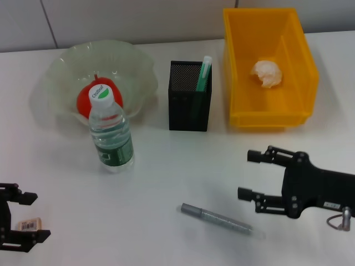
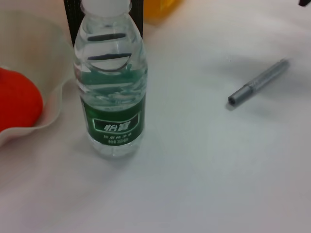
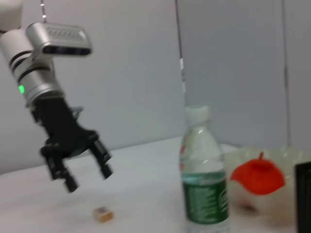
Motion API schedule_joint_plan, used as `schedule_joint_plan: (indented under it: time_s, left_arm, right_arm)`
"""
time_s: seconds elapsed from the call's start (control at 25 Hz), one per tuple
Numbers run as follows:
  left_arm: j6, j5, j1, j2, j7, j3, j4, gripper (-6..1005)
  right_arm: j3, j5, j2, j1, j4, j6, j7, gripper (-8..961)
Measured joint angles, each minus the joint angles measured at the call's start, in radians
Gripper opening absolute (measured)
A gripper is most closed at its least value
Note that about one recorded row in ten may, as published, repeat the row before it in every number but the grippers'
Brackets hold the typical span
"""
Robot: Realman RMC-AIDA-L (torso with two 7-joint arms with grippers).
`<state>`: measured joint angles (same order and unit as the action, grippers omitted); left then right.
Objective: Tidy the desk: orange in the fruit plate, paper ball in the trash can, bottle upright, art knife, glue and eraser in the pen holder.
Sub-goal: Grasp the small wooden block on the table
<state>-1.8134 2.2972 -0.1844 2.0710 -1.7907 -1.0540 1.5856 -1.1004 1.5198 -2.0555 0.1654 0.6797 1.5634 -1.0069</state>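
Left pincer (image 1: 25, 216), jaws apart, hovers straddling the eraser (image 1: 29, 224) on the tabletop (image 1: 166, 177), seemingly lined up to grasp it for the pen holder (image 1: 189, 105).

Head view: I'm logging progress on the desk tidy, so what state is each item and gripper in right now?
orange: in the fruit plate.
paper ball: in the trash can.
bottle: upright, capped.
eraser: flat on the table, between the fingers of the left gripper.
left gripper: open.
pen holder: upright, holding a green stick.
grey pen-like tool: lying on the table.
right gripper: open, empty.
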Motion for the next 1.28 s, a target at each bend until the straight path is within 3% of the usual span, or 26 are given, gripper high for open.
schedule_joint_plan:
  time_s: [0.36, 0.8, 1.28]
  left_arm:
    - [0.017, 0.076, -0.039, -0.002, -0.038, -0.057, 0.004, 768]
    - [0.062, 0.196, -0.066, 0.001, -0.132, -0.182, -0.006, 769]
    - [0.106, 0.256, -0.096, -0.002, -0.14, -0.201, -0.071, 768]
  right_arm:
    - [0.005, 0.06, -0.02, 0.054, -0.058, -0.004, 0.027, 789]
    - [0.007, 0.062, -0.02, 0.069, -0.112, -0.006, 0.068, 789]
    - [0.008, 0.062, -0.018, 0.081, -0.136, -0.007, 0.077, 788]
